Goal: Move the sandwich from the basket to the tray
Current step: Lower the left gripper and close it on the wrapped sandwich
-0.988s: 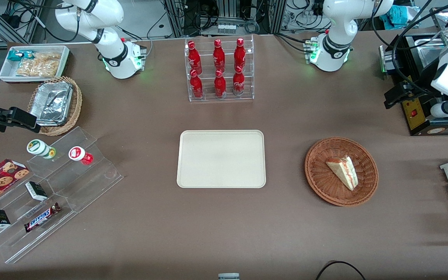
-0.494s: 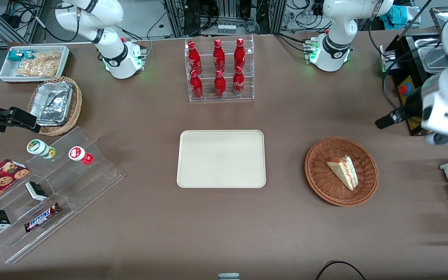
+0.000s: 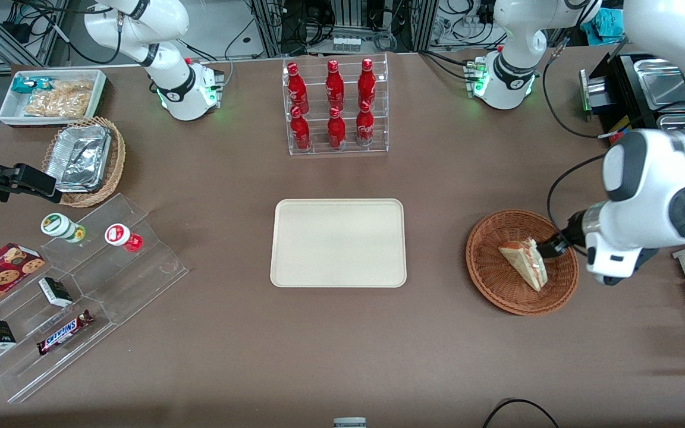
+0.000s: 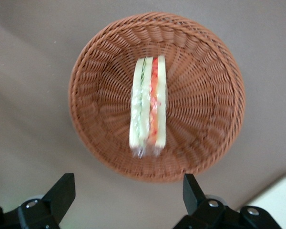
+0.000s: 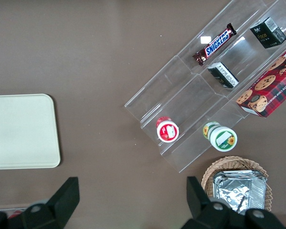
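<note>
The working arm's dark gripper covers part of the basket (image 3: 521,261) rim toward its own end of the table, and the white body hides most of the gripper (image 4: 127,188), so the front view shows only a dark tip beside the sandwich (image 3: 524,262). In the left wrist view the two fingers (image 4: 62,190) are cut off by the picture's edge, the sandwich's wrap is slightly blurred, and only a corner of the tray (image 4: 278,200) shows.
</note>
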You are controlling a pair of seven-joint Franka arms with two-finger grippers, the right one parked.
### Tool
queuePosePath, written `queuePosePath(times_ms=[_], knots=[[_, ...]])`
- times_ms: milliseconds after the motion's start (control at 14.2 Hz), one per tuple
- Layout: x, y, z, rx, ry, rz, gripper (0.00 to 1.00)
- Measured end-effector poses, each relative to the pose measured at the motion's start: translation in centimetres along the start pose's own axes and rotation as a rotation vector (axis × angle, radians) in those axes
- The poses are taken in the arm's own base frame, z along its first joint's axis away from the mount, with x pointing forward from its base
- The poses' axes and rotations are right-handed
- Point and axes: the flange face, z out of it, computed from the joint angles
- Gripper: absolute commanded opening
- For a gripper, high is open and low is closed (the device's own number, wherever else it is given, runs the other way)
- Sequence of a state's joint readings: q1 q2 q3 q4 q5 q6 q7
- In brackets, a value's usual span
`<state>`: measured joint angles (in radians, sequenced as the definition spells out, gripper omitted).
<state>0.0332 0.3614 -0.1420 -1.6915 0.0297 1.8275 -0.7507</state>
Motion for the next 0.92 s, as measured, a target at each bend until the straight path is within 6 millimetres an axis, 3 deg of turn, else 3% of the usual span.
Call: queuePosePath(times_ms=[282,565,635,776,918], knots=[[0.9,1.4,5.8,-0.014,0.036,-0.038,1.0],[0.6,0.9,11.1,-0.035,0.049,-0.045,1.0],[0.6,0.6,12.0,-0.036,0.049,-0.048,0.92],[0.8,0.4,13.4,-0.041,0.05,-0.052,0.49],[0.9,0.6,14.0,-0.043,0.049,-0.052,0.27]])
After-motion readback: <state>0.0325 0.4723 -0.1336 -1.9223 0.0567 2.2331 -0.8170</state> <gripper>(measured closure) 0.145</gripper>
